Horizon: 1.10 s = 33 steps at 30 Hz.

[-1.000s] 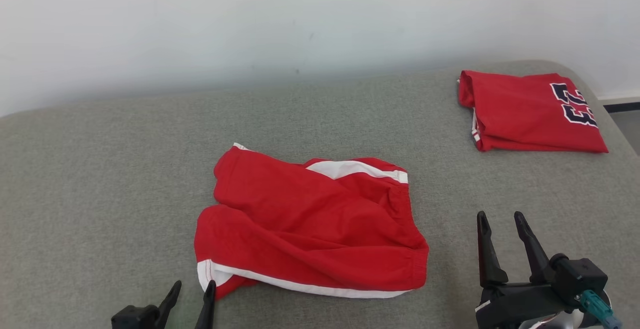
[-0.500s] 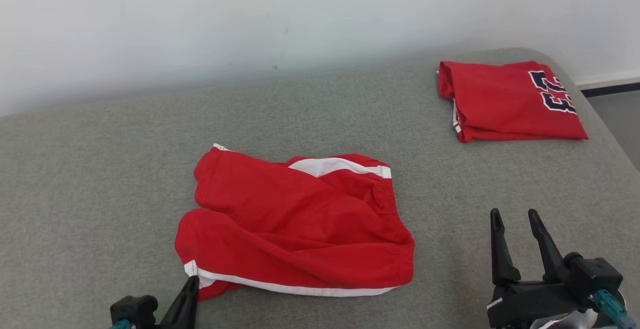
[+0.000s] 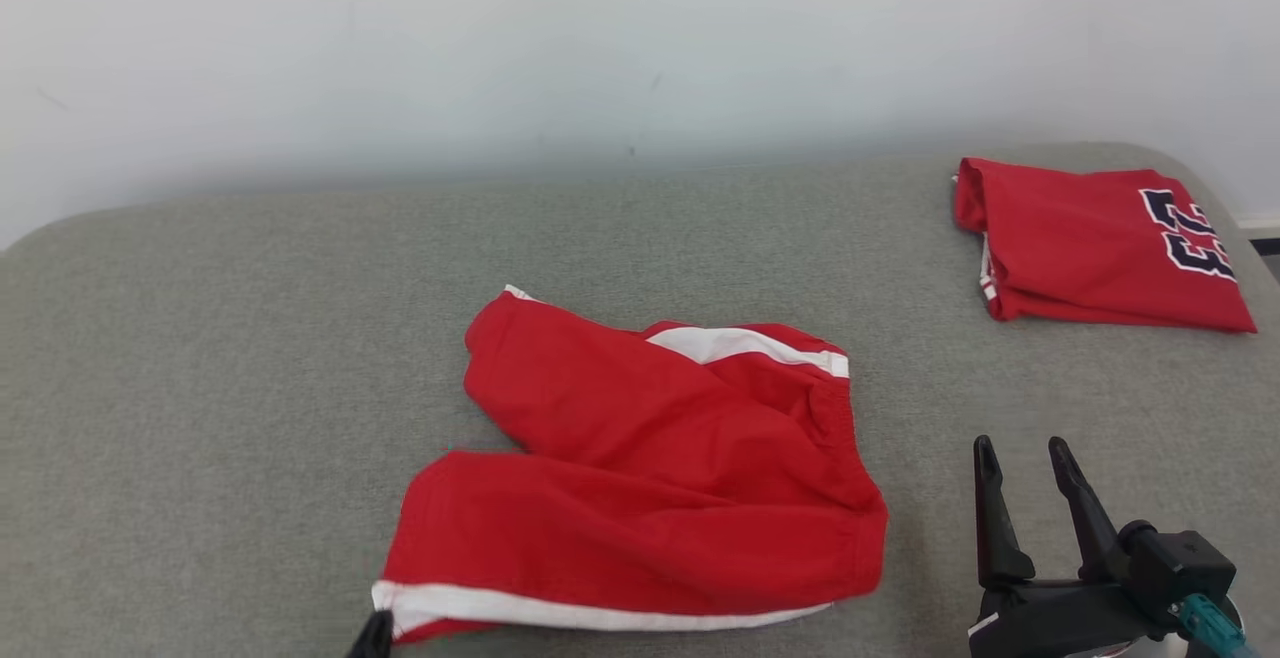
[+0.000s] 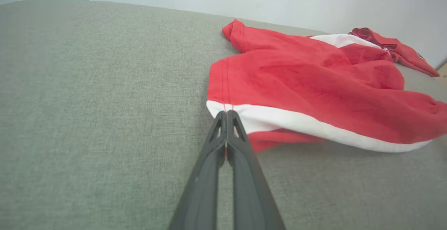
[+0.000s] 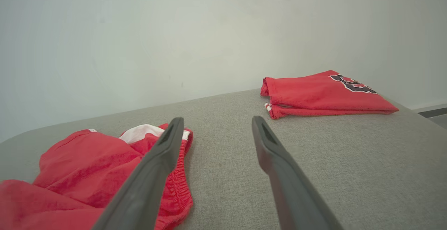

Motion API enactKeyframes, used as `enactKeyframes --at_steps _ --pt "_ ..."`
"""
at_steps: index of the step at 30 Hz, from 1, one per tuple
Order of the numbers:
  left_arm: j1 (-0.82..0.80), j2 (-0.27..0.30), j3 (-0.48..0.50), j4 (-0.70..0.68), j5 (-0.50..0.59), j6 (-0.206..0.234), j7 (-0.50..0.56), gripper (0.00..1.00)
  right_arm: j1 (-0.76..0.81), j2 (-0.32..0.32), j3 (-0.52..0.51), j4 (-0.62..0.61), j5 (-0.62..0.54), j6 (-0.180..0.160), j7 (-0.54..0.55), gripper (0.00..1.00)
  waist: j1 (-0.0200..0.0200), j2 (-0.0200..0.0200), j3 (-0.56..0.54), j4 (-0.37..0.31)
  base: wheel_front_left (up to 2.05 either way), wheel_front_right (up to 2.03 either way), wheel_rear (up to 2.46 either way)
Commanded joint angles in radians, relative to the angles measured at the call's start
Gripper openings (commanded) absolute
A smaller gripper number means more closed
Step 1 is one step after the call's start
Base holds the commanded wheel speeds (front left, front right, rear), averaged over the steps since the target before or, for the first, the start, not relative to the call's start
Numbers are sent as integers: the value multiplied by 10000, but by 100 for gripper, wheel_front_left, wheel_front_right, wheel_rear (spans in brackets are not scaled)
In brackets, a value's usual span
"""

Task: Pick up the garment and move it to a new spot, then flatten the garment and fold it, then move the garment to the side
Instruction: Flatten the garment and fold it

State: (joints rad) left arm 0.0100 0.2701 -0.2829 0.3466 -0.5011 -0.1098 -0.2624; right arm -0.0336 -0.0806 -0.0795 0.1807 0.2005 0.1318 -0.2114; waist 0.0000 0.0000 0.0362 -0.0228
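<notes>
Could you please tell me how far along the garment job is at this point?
Done: nothing obvious yet; the folded red jersey at far right is a separate piece. In hand: the left gripper is shut on the white-hemmed corner of the red shorts; the right gripper stands open, clear of them. Left: the shorts lie rumpled on the grey surface, so moving, flattening, folding and setting aside remain.

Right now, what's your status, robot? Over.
Left gripper shut on red shorts, hem corner. Right gripper open, empty. Shorts rumpled, unfolded. Folded jersey sits apart; nothing blocking.
</notes>
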Motion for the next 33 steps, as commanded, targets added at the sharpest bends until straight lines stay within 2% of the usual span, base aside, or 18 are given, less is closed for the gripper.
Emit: enactKeyframes --at_steps 1,5,6,7,8,13,19,27,33 --pt "422 -89 46 -122 -207 23 -28 0 95 42 31 29 55 -23 34 100 0 0 -4 142 0 0 0" --pt "781 -215 12 206 -289 39 -22 0 83 44 93 131 122 -23 136 100 0 0 -51 223 0 0 0" --pt "762 -143 -37 284 -138 50 -24 3 92 36 121 158 128 -23 155 100 0 0 -77 231 0 0 0" --pt "699 -204 5 266 -128 68 -24 95 109 23 132 177 136 -23 153 100 0 0 -110 245 0 0 0" --pt "643 -302 95 170 -155 66 -24 100 137 0 139 198 132 -23 162 100 0 0 -159 262 0 0 0" --pt "720 -392 762 -635 60 93 -26 100 370 -219 240 165 173 -23 263 100 0 0 -380 317 0 0 0" --pt "933 -413 881 -855 229 55 -27 100 762 -532 532 135 219 -23 448 100 0 0 -490 356 0 0 0" --pt "821 -385 471 -90 113 -41 226 100 1289 -1035 1699 444 404 -23 1026 100 0 0 -472 326 0 0 0" --pt "582 -317 165 667 -54 -120 402 100 1228 -1564 2694 1210 656 -23 1349 100 0 0 -376 342 0 0 0"
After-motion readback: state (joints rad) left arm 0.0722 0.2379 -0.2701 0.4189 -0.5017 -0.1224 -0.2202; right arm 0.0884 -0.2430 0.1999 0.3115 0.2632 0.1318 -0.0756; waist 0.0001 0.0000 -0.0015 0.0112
